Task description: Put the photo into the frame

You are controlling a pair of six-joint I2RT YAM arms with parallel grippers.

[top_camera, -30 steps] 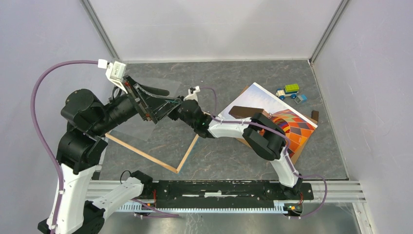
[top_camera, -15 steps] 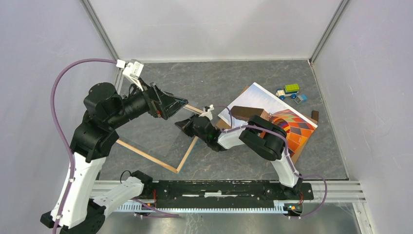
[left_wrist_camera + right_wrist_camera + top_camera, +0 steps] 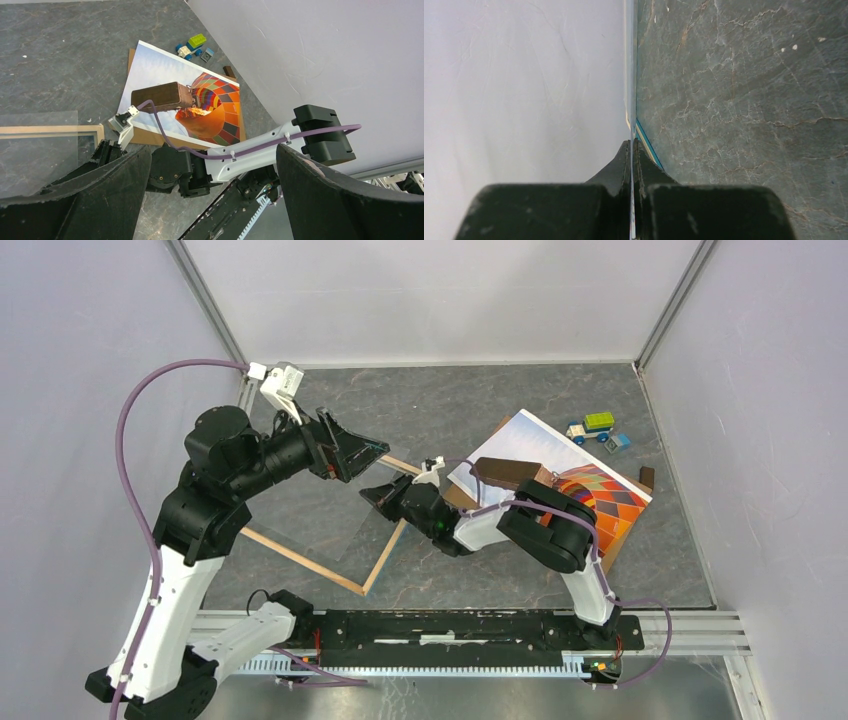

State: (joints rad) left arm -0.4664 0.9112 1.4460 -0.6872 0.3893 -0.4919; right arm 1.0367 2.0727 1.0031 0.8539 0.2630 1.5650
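well, the photo (image 3: pixel 600 495) lies face up on the right side of the table (image 3: pixel 450 400), balloon showing, on top of a brown backing sheet (image 3: pixel 150 136) whose edges peek out beneath it. the balloon's brown basket shows against the photo's pale sky. we see the frame (image 3: pixel 300 560) flat on the table to the left of the photo, wood rim up, its right corner near the backing sheet. our right gripper (image 3: pixel 631 150) is clamped tight on the edge of a clear sheet (image 3: pixel 40 160), which in the right wrist view runs edge-on between the fingers; the sheet lies over the frame. our left gripper (image 3: pixel 365 458) hovers above the frame's far side, jaws spread wide, holding nothing. a toy car (image 3: pixel 592 426) and a small dark block (image 3: pixel 646 478) lie just past the photo, near the right wall.
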